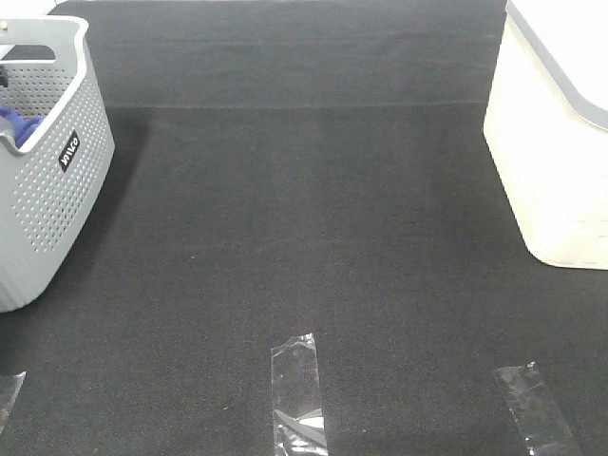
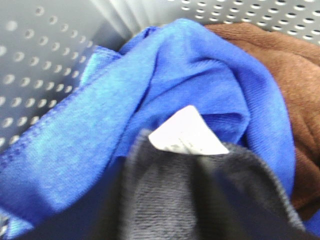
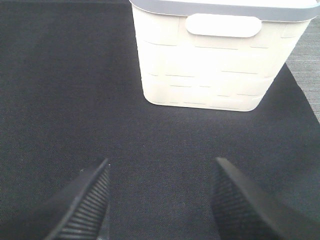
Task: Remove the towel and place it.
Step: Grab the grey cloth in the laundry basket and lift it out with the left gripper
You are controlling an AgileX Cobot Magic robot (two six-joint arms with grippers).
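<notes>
Our left tool (image 2: 160, 225) reaches down inside the grey basket (image 1: 57, 190). It is a dark blur, and it is partly open, though we cannot tell whether it is closing. The towel (image 2: 160, 190), grey terry with a white label (image 2: 186, 132), lies in that basket against the blue cloth (image 2: 150, 85). Well apart from the basket, our right tool (image 3: 160, 200) hangs spread above the black surface (image 1: 313, 218), facing the white bin (image 3: 215, 65). Open surface runs from the basket's wall to the bin.

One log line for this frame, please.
towel: in grey basket, touching blue cloth | removal: not yet done | right gripper: open over mat
</notes>
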